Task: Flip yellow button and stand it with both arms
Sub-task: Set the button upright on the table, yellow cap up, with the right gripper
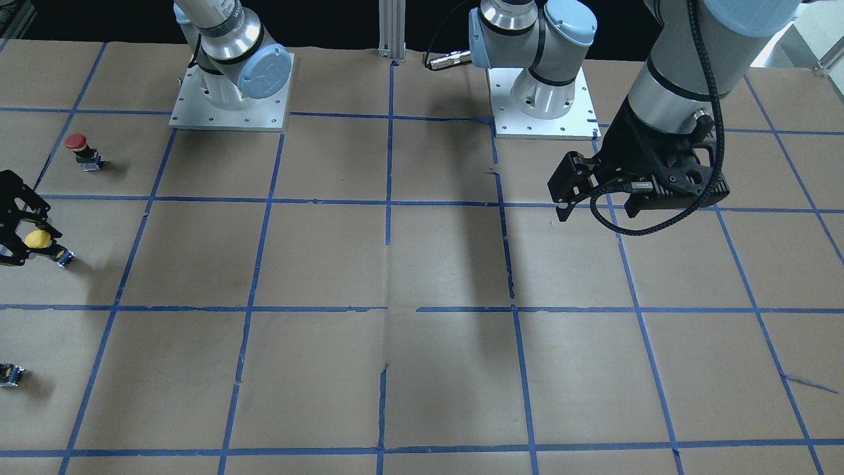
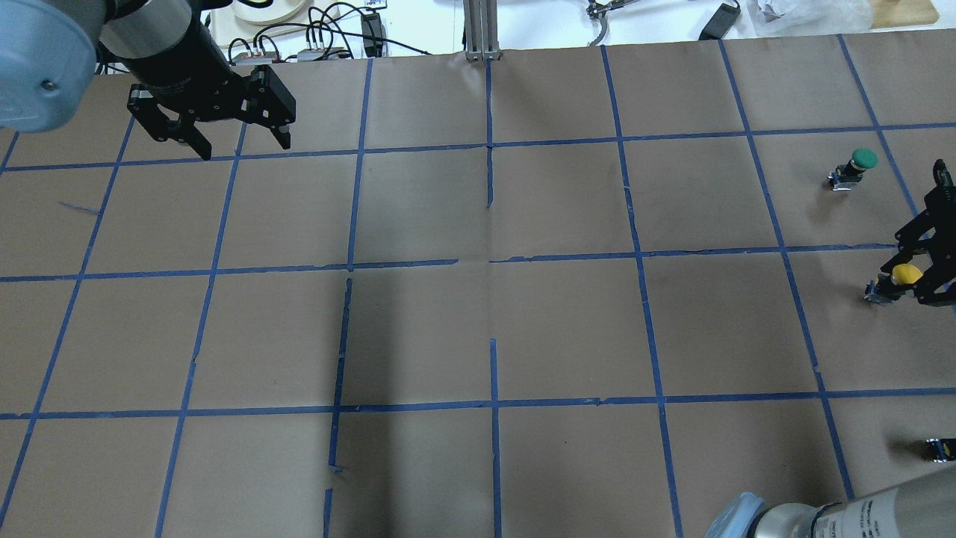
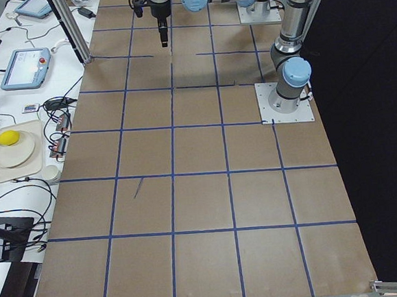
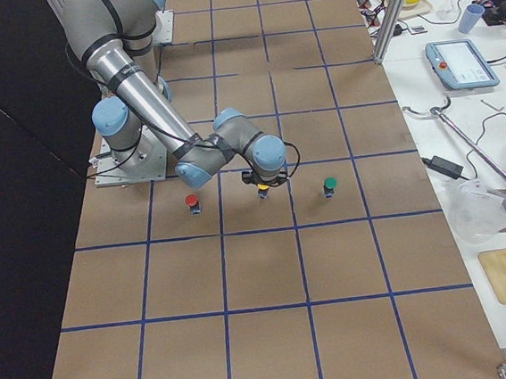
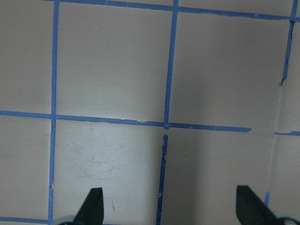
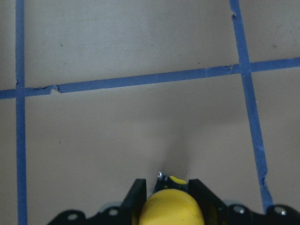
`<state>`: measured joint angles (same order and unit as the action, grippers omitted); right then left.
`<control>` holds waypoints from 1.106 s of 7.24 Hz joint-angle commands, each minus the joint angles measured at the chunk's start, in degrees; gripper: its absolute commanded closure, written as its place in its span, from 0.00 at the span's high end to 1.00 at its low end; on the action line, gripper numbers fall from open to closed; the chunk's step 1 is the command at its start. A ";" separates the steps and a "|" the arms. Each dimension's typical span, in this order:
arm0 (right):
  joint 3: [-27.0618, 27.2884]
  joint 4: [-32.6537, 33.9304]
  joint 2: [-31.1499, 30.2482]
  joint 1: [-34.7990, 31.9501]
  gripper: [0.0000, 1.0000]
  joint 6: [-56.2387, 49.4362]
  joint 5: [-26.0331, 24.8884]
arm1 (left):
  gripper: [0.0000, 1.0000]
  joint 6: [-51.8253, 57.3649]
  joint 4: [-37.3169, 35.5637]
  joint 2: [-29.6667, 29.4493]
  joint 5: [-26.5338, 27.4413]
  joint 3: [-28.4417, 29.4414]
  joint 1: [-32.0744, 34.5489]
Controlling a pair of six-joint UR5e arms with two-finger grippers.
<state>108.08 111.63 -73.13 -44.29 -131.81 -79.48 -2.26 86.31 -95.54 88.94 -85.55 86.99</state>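
The yellow button point(image 1: 37, 239) sits well inside the table's edge on the robot's right side, with its dark contact block down near the paper. My right gripper point(image 1: 30, 245) is shut on its yellow cap. The overhead view shows the same grip point(image 2: 913, 280) on the button point(image 2: 906, 273). In the right wrist view the yellow cap point(image 6: 171, 208) fills the gap between the two fingers point(image 6: 138, 194). My left gripper point(image 2: 243, 147) is open and empty, held above the paper at the far left; the left wrist view shows its fingertips point(image 5: 92, 206) wide apart.
A red-capped button point(image 1: 82, 150) stands nearer the robot than the yellow one, and a green-capped button point(image 2: 857, 167) stands beyond it. Brown paper with blue tape grid lines point(image 2: 493, 261) covers the table.
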 commanded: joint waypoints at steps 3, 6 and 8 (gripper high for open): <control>0.11 -0.10 1.68 0.00 0.87 -0.56 0.02 | 1.00 -0.03 0.00 0.00 -0.08 0.03 -0.06; -0.24 -1.40 -2.34 -0.35 0.94 5.12 0.55 | 1.00 -0.03 0.00 0.09 -0.08 0.12 -0.15; -0.33 -7.81 -11.72 -1.14 0.99 20.00 0.29 | 1.00 -0.03 0.00 0.09 -0.08 0.12 -0.24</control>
<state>107.77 106.71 -79.26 -44.83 -121.34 -78.98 -2.29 86.31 -95.45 88.86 -85.43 86.78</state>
